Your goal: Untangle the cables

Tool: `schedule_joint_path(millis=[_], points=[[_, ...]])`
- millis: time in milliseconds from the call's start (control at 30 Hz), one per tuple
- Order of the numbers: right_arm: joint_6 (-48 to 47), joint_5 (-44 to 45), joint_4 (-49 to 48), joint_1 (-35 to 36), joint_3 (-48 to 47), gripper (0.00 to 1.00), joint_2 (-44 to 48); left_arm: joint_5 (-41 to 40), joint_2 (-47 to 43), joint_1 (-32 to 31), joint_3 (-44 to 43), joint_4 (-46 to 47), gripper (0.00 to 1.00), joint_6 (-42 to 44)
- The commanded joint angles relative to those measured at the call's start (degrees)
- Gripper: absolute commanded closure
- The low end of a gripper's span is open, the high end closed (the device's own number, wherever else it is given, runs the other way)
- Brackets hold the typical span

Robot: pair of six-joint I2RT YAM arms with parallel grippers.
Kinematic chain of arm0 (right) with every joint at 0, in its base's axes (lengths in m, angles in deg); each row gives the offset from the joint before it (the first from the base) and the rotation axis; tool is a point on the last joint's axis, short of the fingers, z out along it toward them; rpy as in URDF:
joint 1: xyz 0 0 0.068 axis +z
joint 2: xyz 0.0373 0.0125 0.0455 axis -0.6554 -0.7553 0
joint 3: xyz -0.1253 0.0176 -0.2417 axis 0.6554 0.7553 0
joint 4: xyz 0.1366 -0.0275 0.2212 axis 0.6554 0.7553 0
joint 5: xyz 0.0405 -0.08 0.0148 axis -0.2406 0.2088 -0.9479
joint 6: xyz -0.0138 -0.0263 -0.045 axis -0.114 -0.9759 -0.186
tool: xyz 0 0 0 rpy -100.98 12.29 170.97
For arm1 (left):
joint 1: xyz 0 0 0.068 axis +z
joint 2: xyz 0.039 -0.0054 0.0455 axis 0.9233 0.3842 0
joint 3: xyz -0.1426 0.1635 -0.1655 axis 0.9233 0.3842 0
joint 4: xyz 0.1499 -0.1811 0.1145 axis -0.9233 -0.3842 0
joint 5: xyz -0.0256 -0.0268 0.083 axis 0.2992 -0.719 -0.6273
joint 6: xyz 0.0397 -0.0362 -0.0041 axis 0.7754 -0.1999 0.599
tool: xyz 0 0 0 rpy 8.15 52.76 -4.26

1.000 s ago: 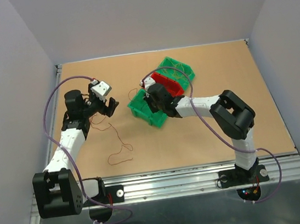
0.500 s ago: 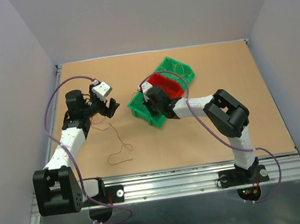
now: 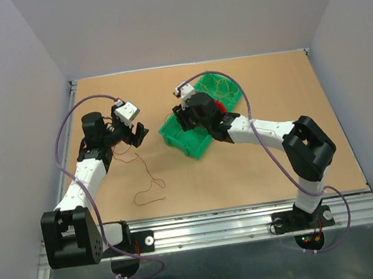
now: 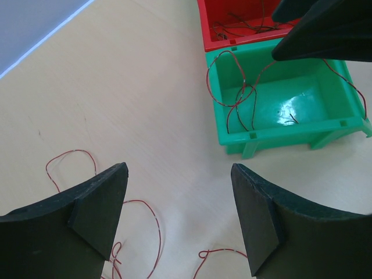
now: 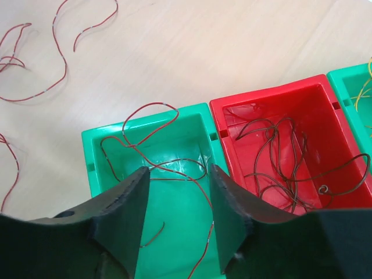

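Observation:
The cables are thin curly wires. Loose red ones (image 3: 148, 186) lie on the table below my left gripper (image 3: 136, 134), which hangs open over them (image 4: 139, 203) with nothing between its fingers. My right gripper (image 5: 177, 174) is open above the near green bin (image 5: 87, 139). A red cable (image 5: 154, 104) lies loose in that bin and drapes over its rim (image 4: 238, 93). Brown cables (image 5: 285, 157) fill the red bin (image 5: 273, 90). In the top view the right gripper (image 3: 182, 116) sits at the green bin's (image 3: 188, 145) far edge.
A second green bin (image 3: 224, 86) with yellowish wire stands behind the red bin (image 3: 218, 108), which the right arm mostly hides. More red strands (image 5: 63, 68) curl on the table left of the bins. Grey walls enclose the table on three sides.
The right gripper's jaws have gone from shut to open, and it has shifted up and back over the near green bin. The left arm has not moved.

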Motion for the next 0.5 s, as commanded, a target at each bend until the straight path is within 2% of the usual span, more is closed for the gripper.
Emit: schedule_joint_path(millis=[0, 100, 467], points=[[0.2, 0.7, -0.9, 0.1, -0.8, 0.43, 0.4, 1.2, -0.1, 0.2, -2.7, 0.7, 0.17, 0.5], [0.5, -0.7, -1.2, 0.0, -1.8, 0.38, -0.1, 1.1, 0.1, 0.2, -2.7, 0.7, 0.18, 0.5], [3.0, -2.5, -1.3, 0.1, -9.7, 0.35, -7.0, 1.0, -0.2, 0.2, -2.7, 0.5, 0.18, 0.6]])
